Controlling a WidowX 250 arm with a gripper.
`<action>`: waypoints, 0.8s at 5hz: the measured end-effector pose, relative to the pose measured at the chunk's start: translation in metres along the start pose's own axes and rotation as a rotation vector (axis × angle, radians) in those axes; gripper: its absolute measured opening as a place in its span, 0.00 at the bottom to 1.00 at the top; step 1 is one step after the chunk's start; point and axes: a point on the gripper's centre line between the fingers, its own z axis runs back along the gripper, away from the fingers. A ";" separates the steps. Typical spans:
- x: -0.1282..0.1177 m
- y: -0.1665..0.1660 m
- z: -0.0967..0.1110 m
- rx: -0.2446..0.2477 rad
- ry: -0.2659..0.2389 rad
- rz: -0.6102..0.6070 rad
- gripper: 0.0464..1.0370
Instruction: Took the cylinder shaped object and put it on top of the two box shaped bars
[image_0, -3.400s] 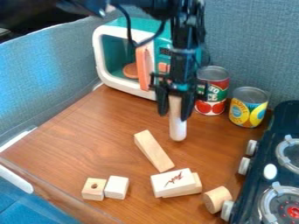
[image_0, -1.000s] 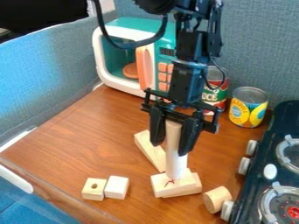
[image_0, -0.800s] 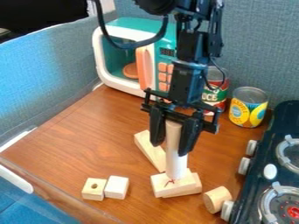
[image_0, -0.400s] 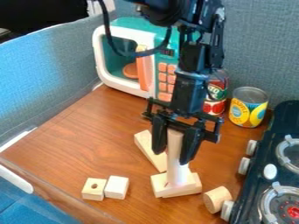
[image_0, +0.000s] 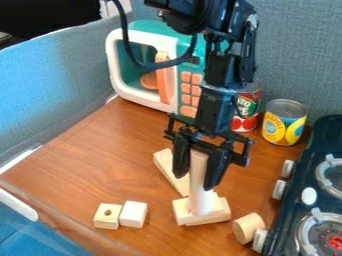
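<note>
One long wooden cylinder (image_0: 200, 187), upright, its foot on the upper bar (image_0: 182, 211) of a crossed pair; lower bar (image_0: 225, 212) juts out to the right beneath. Black gripper (image_0: 199, 175) above, its fingers closed on the cylinder's upper part, one to either side.

Step in hand, as judged: setting down, nearly done. Next move calls for making sure the foot sits flat, then easing the fingers apart evenly and lifting straight up. A sideways brush could topple so tall a piece on so narrow a base.

Close behind: a loose bar (image_0: 164, 162), lying flat. To the left, two small blocks (image_0: 120, 216); to the right, a short cylinder (image_0: 249, 227) beside the toy stove (image_0: 310, 167). Farther back, two cans (image_0: 285, 125) and a toy microwave (image_0: 137, 96).
</note>
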 end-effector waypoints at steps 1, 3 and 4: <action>0.000 0.001 0.000 0.009 -0.003 0.005 0.54; 0.004 0.002 0.001 0.015 -0.008 0.017 0.54; 0.006 0.002 0.006 0.015 -0.017 0.027 0.54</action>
